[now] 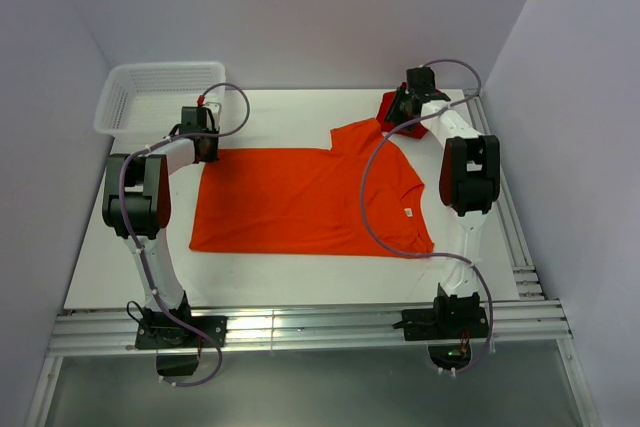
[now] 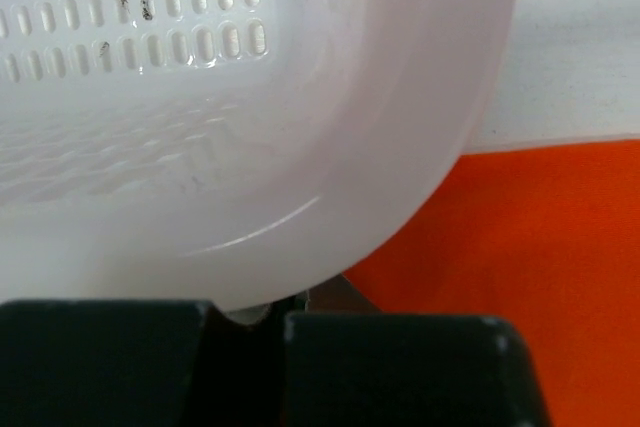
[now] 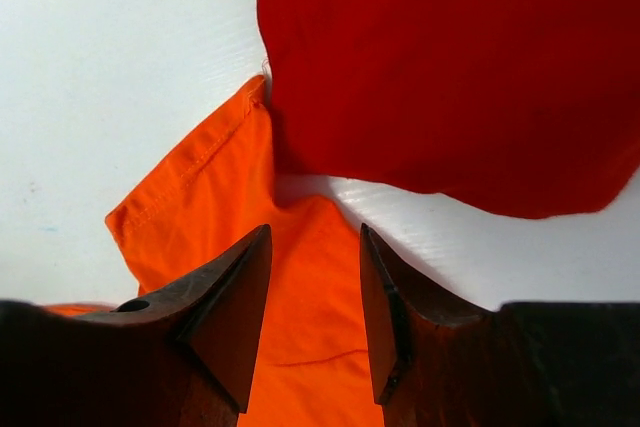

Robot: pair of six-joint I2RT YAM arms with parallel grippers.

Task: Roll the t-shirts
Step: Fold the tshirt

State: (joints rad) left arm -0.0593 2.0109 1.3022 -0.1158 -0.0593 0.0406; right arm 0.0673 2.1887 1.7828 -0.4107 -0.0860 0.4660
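Note:
A bright orange t-shirt [image 1: 310, 197] lies spread flat on the white table, with a small white neck label [image 1: 408, 211] on its right side. A second, red t-shirt [image 1: 398, 115] lies crumpled at the far right, touching the orange sleeve. My right gripper [image 1: 402, 107] is open there. In the right wrist view its fingers [image 3: 315, 232] straddle the orange sleeve [image 3: 215, 182], with the red t-shirt [image 3: 450, 67] just beyond. My left gripper [image 1: 198, 127] is at the shirt's far left corner. Its fingers [image 2: 248, 322] are close together, with the orange cloth [image 2: 540, 267] to their right.
A white perforated plastic basket [image 1: 150, 97] stands at the far left corner, right beside the left gripper, and fills most of the left wrist view [image 2: 250, 97]. Grey walls close in the table on three sides. Aluminium rails [image 1: 310, 327] run along the near edge.

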